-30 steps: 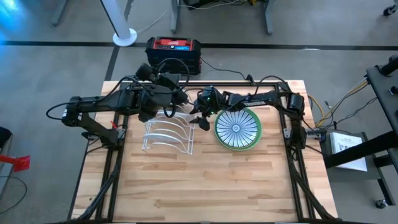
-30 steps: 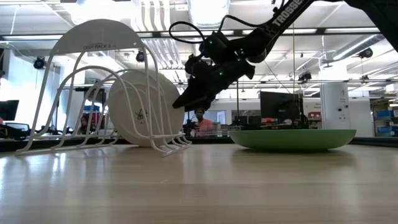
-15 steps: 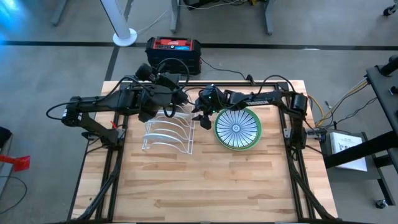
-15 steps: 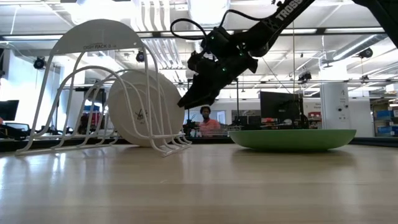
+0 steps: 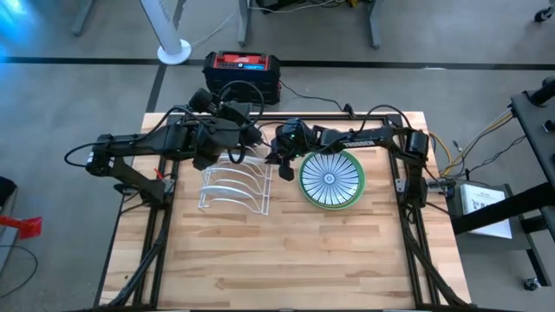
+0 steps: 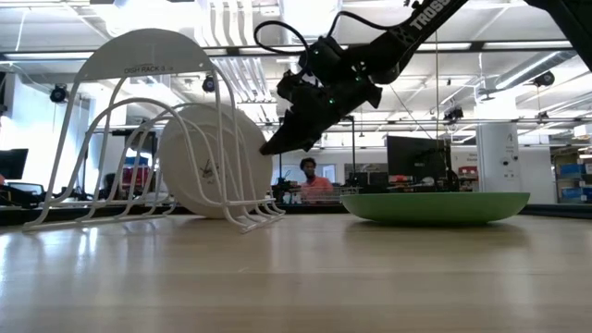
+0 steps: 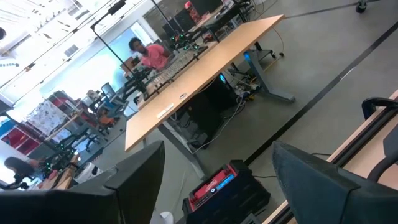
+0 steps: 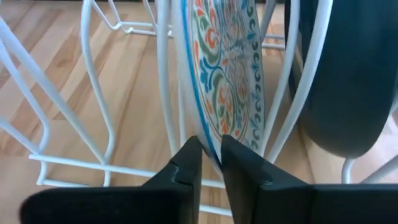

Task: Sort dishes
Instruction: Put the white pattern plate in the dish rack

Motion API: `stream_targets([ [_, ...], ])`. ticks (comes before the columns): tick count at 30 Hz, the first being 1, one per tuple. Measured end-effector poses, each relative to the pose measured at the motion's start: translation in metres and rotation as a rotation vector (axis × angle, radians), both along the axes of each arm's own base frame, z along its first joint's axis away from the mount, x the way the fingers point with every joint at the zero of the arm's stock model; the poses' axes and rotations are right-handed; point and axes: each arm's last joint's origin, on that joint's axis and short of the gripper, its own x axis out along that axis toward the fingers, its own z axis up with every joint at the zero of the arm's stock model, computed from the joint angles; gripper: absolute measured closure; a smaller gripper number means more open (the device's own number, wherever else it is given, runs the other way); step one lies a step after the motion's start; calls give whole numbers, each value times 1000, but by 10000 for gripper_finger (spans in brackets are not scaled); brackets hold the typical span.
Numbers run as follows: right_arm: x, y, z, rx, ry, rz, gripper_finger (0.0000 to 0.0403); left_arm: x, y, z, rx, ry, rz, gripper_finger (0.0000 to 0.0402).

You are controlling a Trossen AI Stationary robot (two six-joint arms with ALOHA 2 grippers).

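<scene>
In rack (image 8: 93,93): patterned plate (image 8: 227,74), seemingly claw-pinched

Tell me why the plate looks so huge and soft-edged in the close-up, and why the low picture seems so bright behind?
Right wrist view: the camera sits right against the patterned plate in the white rack, so its near edge blurs. Low view: ceiling lights glare behind, leaving the right gripper a dark silhouette; the green plate stays clear.
</scene>
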Motion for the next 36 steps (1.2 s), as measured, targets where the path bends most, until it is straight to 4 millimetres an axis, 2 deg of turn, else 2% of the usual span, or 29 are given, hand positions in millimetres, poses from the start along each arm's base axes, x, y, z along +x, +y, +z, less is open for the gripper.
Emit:
stream_targets([
  [5,1,0,2,-15,-26,15,381,0,0,0,0,0,0,118],
  [18,3,2,3,-12,-43,13,381,0,0,0,0,0,0,118],
  [36,3,6,1,-3,-13,16,321,0,0,0,0,2,0,118],
])
